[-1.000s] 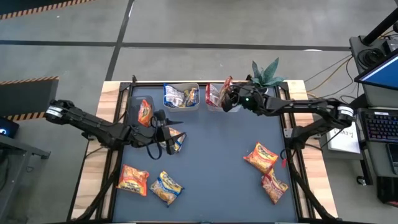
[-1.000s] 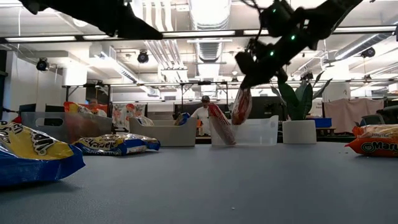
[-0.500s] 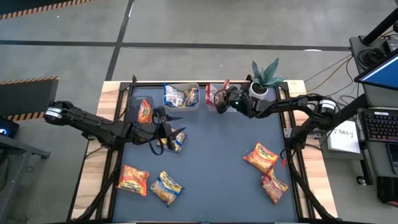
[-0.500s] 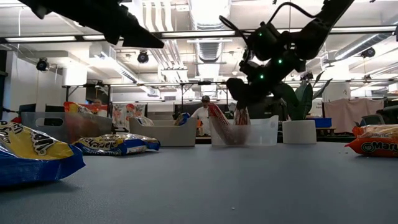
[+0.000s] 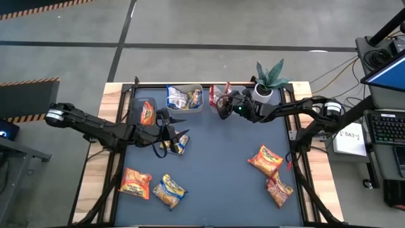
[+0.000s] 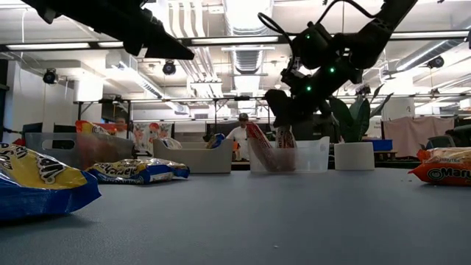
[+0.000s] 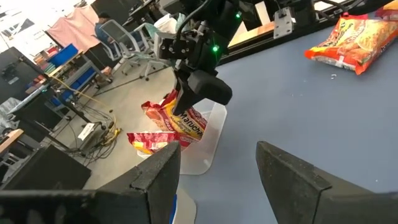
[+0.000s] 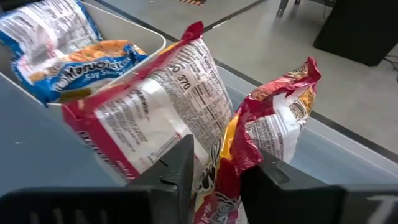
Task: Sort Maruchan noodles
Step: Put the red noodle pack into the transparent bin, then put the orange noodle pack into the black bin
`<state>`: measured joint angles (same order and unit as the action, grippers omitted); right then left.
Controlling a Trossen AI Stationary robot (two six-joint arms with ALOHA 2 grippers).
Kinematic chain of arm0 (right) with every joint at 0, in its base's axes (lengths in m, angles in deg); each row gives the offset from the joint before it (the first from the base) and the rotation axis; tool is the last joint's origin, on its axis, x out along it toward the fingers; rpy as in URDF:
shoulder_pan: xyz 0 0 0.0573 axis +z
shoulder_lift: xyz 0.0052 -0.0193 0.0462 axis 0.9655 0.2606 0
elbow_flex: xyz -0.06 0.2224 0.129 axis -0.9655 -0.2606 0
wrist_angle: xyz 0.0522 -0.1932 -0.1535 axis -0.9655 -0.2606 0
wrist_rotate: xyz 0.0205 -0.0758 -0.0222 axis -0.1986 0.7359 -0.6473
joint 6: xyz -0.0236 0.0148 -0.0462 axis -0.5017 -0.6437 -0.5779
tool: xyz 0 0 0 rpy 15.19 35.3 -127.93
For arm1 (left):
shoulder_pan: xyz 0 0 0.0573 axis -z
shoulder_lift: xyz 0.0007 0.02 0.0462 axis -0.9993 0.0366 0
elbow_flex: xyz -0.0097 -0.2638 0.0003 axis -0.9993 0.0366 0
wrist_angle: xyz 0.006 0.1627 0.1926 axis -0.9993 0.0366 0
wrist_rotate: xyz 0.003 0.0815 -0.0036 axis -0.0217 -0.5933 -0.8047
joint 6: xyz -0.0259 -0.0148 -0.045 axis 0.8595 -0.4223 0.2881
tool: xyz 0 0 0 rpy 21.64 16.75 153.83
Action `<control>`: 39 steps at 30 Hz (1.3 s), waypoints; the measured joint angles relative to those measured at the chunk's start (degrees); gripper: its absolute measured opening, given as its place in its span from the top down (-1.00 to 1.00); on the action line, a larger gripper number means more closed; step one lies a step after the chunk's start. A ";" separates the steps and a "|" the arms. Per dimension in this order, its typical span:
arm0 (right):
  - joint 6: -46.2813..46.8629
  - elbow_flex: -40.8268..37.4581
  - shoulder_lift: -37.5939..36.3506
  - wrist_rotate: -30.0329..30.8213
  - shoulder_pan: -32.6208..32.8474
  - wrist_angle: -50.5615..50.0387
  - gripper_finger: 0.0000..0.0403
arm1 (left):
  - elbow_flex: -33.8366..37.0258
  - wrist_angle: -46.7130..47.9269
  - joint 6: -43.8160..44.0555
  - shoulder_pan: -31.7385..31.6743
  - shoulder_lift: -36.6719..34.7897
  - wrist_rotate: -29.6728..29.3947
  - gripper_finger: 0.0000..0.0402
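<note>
My right gripper (image 5: 223,104) hangs over the clear tub (image 5: 220,109) at the table's far middle, fingers a little apart. A red-orange noodle packet (image 8: 273,118) stands on end in that tub with its upper edge between the fingers, beside a second red packet (image 8: 155,106) that leans there. My left gripper (image 5: 177,130) hovers open and empty above a yellow-and-blue packet (image 5: 176,144) lying flat on the mat. In the left wrist view the open fingers frame the tub and the right gripper (image 7: 193,93). My right gripper reaches down at a slant from the table's right, its parted fingers on either side of the red-orange packet's crumpled upper edge (image 8: 239,152). That edge lies close to one finger (image 8: 273,186); I cannot tell whether they touch. The packet stands in the tub.
Two more tubs stand at the far edge: one with yellow-and-blue packets (image 5: 185,97), one with an orange packet (image 5: 144,114). Loose packets lie at the near left (image 5: 136,182) (image 5: 169,190) and near right (image 5: 266,159) (image 5: 278,189). A potted plant (image 5: 269,79) stands behind the right arm.
My right gripper has come down and toward the table's left, carrying the red-orange packet from above the tub down into it; the packet now stands in the tub beside the other red one.
</note>
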<state>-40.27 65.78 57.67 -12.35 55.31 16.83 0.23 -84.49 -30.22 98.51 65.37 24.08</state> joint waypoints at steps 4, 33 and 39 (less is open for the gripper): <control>0.49 0.00 -0.70 -0.32 0.81 0.31 0.40 | 0.00 -0.19 0.14 0.04 -0.02 0.00 0.04; 14.55 0.02 -21.99 -10.24 15.94 -13.23 0.41 | 0.00 -1.59 11.18 0.09 0.04 1.84 0.04; 24.35 0.02 -22.29 -19.61 25.65 -15.63 0.45 | 0.00 -1.92 17.32 0.09 0.04 7.98 0.04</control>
<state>-15.91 65.80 35.39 -31.96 80.96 1.20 0.23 -86.40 -12.89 98.60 65.41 32.06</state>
